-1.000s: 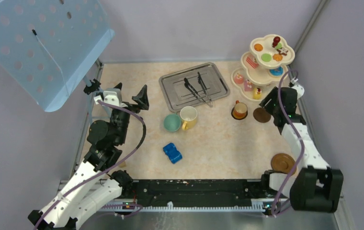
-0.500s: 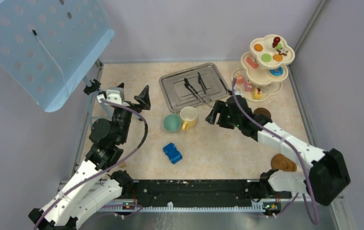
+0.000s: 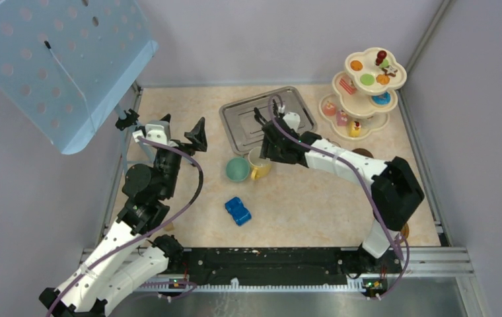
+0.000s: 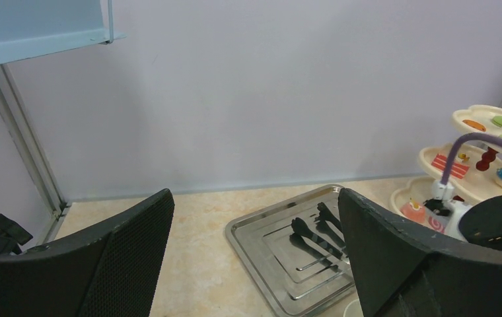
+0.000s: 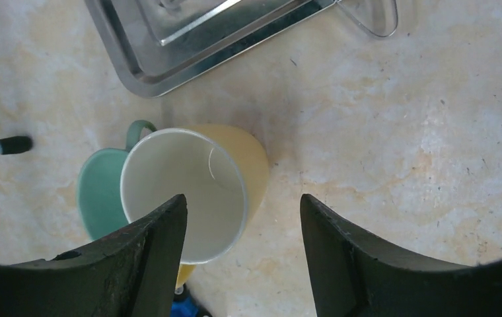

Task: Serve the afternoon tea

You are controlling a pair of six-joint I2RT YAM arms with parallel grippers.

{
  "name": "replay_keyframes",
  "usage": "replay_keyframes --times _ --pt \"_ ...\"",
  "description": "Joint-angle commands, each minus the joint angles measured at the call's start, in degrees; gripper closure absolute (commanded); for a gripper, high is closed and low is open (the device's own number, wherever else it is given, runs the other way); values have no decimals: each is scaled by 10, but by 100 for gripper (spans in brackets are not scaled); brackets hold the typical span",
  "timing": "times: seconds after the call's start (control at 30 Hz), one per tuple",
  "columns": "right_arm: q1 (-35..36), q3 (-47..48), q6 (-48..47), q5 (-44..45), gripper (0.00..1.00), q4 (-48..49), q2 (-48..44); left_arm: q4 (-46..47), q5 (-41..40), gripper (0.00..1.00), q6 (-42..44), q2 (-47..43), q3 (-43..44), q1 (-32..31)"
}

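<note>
I see my right claw (image 5: pixel 242 201) spread above the yellow-and-cream mug (image 5: pixel 189 188), one finger over its rim. The mug touches the teal cup (image 5: pixel 100 191) mid-table, near the tray (image 5: pixel 129 66). My left claw (image 4: pixel 255 198) gapes by the left edge, holding nothing.

Right gripper (image 5: pixel 242 201) and left gripper (image 4: pixel 255 198) both spread wide.

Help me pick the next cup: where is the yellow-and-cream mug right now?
Top view: the yellow-and-cream mug stands mid-table, just before the steel tray, the teal cup close on its left, the right gripper above it.
</note>
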Motion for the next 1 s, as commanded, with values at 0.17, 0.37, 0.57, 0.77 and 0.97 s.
replay_keyframes --times 0.17,0.37,0.57,0.77,0.97 --pt "63 149 -23 139 45 -135 135 11 8 1 -7 -7 6 1" --pt "78 186 -30 175 43 -175 159 10 8 1 -7 -6 7 1" --pt "87 197 -84 221 37 -179 95 11 4 1 -4 -8 7 1" --pt "111 167 -247 144 38 -34 40 10 -15 1 0 -25 8 2" --pt "130 108 -416 -31 41 130 39 32 -113 1 30 -77 -1 6"
